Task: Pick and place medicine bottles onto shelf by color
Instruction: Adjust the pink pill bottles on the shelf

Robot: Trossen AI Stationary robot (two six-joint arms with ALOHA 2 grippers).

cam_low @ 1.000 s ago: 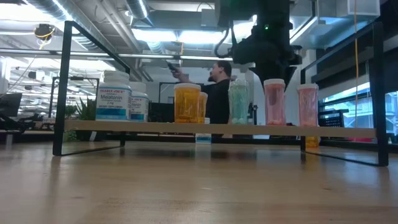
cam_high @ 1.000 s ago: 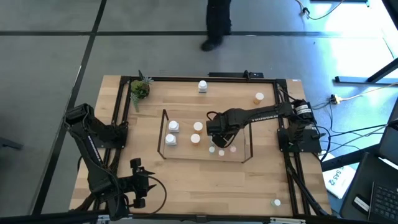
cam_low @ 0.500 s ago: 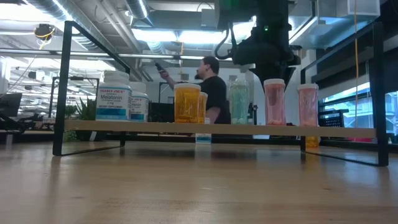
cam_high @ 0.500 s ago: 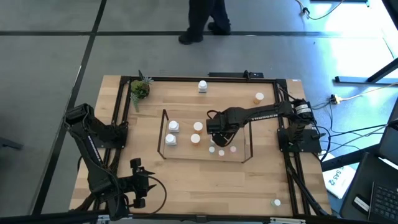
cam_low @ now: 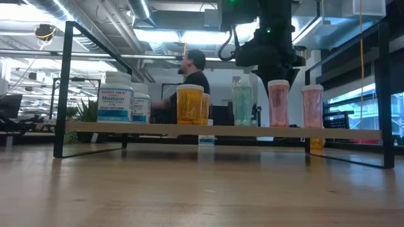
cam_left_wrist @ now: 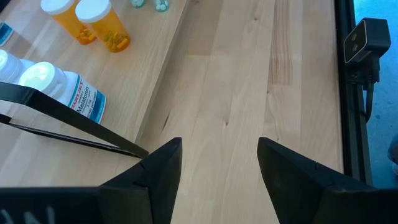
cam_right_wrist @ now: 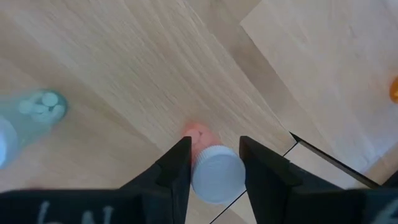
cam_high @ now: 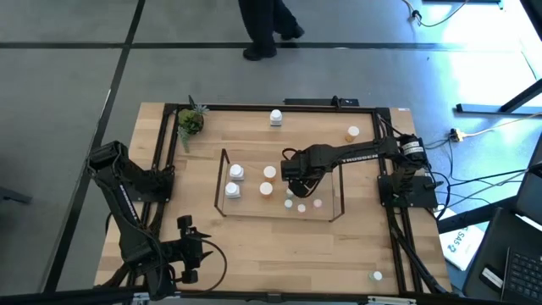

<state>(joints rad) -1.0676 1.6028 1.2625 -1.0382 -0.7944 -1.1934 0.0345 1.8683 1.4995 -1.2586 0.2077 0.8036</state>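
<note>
Right gripper (cam_right_wrist: 214, 163) is hovering over the shelf (cam_high: 254, 210), fingers straddling a pink bottle (cam_right_wrist: 214, 171) standing at its right part beside the others. It looks like the placing step; next it needs releasing and lifting clear.

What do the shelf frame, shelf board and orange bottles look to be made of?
Shelf: the frame looks like thin black metal wire or rod with a matte finish; the board is pale wood, its grain showing from above. Orange bottles: likely translucent plastic, since light passes through the amber bodies; their caps are opaque, smooth and white.
</note>
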